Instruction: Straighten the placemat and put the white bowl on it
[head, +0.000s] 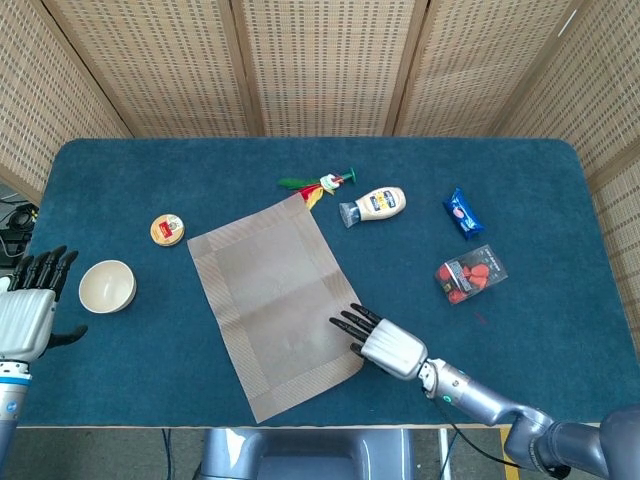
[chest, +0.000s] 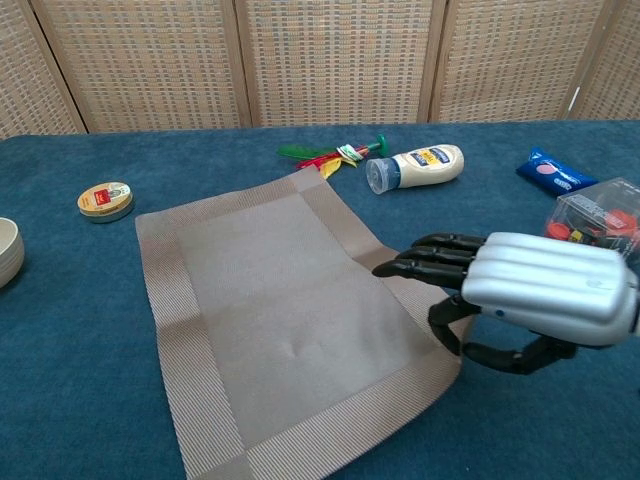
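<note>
Head view shows the placemat (head: 272, 305) lying skewed with its near right corner lifted, the right hand (head: 378, 340) on its right edge with the grip unclear. The white bowl (head: 107, 286) sits left of the placemat, beside the open, empty left hand (head: 27, 310) — swing the mat slowly to avoid wrinkles.

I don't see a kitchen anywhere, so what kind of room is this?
Probably a robot practice space, not a home: a blue-covered table fenced by woven screens, with a placemat and white bowl laid out as props.
</note>
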